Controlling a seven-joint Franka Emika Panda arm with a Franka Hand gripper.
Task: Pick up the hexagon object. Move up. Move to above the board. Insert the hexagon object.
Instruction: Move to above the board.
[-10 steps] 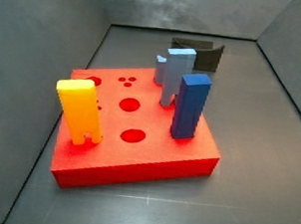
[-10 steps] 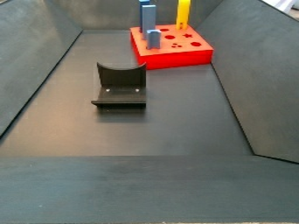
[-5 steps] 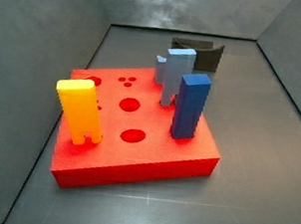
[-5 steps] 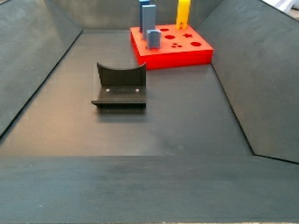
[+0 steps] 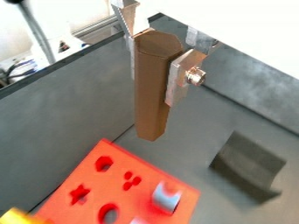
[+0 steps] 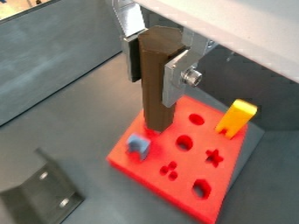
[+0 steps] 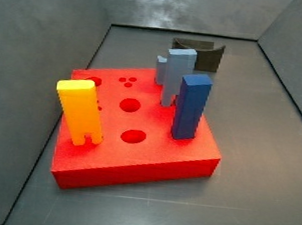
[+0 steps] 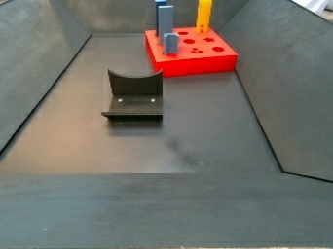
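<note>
Upright, hexagon object [image 5: 151, 86] inside tool [image 5: 162, 63]

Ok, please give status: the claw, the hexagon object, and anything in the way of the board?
Claw shut on hexagon object, high above the floor. Board below it. Yellow peg and grey-blue peg stand in board. No obstruction seen.

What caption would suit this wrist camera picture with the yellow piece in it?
Gripper holding a tall dark-brown hexagon peg high above the red board.
</note>
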